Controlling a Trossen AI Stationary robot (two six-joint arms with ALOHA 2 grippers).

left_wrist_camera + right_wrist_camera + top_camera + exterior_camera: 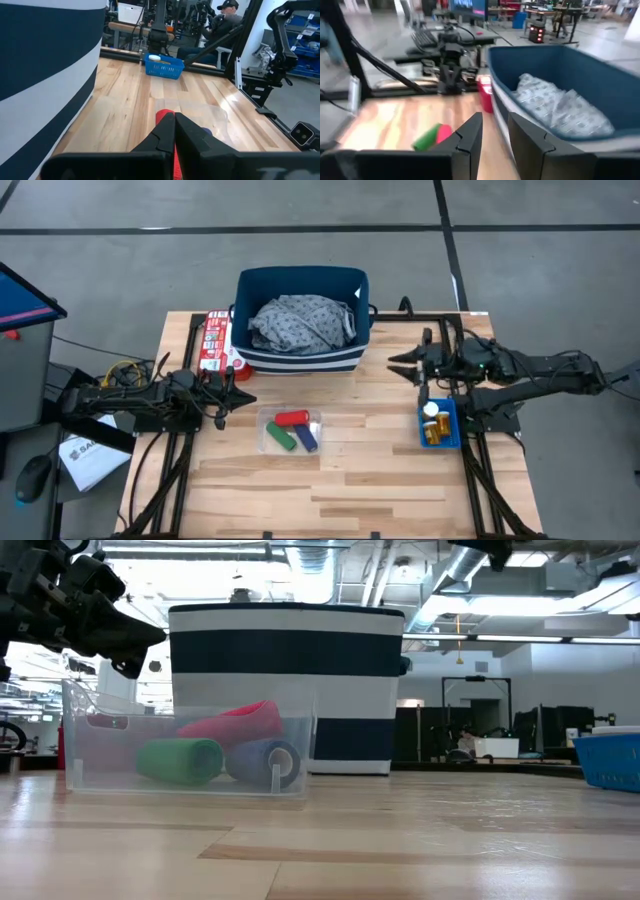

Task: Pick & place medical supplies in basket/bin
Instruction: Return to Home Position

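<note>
The navy striped basket [302, 320] stands at the table's far middle, and the grey dotted garment [303, 322] lies inside it. Red, green and purple-blue cylinders [292, 431] lie in a clear tray [185, 755] in front of it. Orange pill bottles [433, 423] stand in the small blue bin [440, 438] on the right. My left gripper [246, 397] hovers shut, left of the tray and above the table [174, 131]. My right gripper [393, 363] hovers open beside the basket's right wall [492, 134], touching nothing.
A red-and-white flat box [212, 340] lies against the basket's left side. Bare wood [380, 480] stretches across the near half of the table. Black frame rails [470, 470] run along both sides. Beyond the table a person [225, 20] sits among equipment.
</note>
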